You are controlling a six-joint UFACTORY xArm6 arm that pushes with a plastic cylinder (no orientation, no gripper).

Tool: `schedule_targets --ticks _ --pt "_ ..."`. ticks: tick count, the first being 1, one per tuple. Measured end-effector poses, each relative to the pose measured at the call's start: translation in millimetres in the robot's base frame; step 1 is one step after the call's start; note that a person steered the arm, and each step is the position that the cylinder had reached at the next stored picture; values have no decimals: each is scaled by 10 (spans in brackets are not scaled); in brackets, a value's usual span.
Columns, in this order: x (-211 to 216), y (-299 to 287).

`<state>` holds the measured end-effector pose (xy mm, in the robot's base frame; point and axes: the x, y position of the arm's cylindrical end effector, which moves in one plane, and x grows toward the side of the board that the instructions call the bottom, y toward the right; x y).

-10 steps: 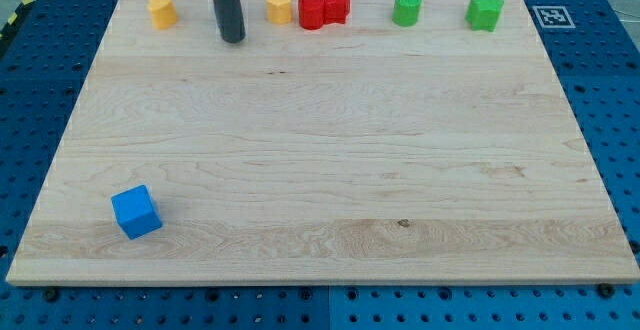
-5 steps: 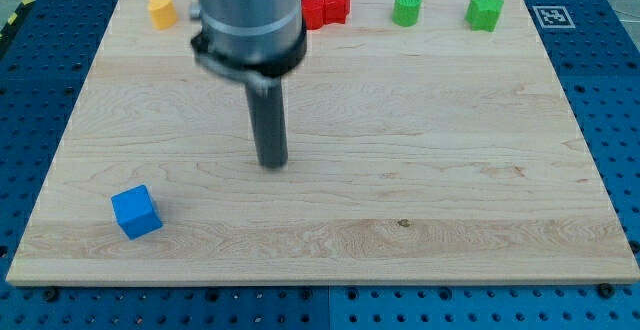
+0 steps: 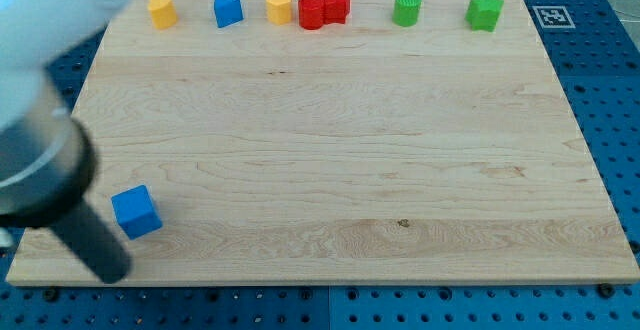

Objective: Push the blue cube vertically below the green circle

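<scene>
The blue cube [image 3: 135, 212] lies near the board's lower left corner. The green circle [image 3: 406, 9] stands at the view's top, right of centre. My tip [image 3: 110, 273] is at the board's bottom left edge, just below and left of the blue cube, close to it but apart. The arm's grey and white body fills the view's left side above it.
Along the top edge stand a yellow block [image 3: 161, 10], a blue triangular block [image 3: 228, 9], a yellow block [image 3: 279, 5], two red blocks [image 3: 323, 8] touching each other, and a green star-like block [image 3: 484, 12]. The wooden board [image 3: 340, 160] lies on a blue pegboard.
My tip has swept from the board's top through its middle down to the lower left corner beside the blue cube. The blue triangular block at the top is uncovered now. No block moved.
</scene>
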<state>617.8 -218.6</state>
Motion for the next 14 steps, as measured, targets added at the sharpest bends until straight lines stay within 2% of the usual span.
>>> schedule_targets --ticks 1,2,3,4,5,6,7,8,9,10,11,12,13,14 --pt "-238 -202" --pt "-607 176" --pt "-855 926" --pt "-782 1018" --pt "-538 1016" --pt "-614 1583" --pt "-1007 2217" --pt "-1196 2449" --pt "-937 2126" --pt "-939 1750" --pt "-1500 1996" --pt "-1878 2751" --pt "-1979 3067" --pt "-1979 2723"
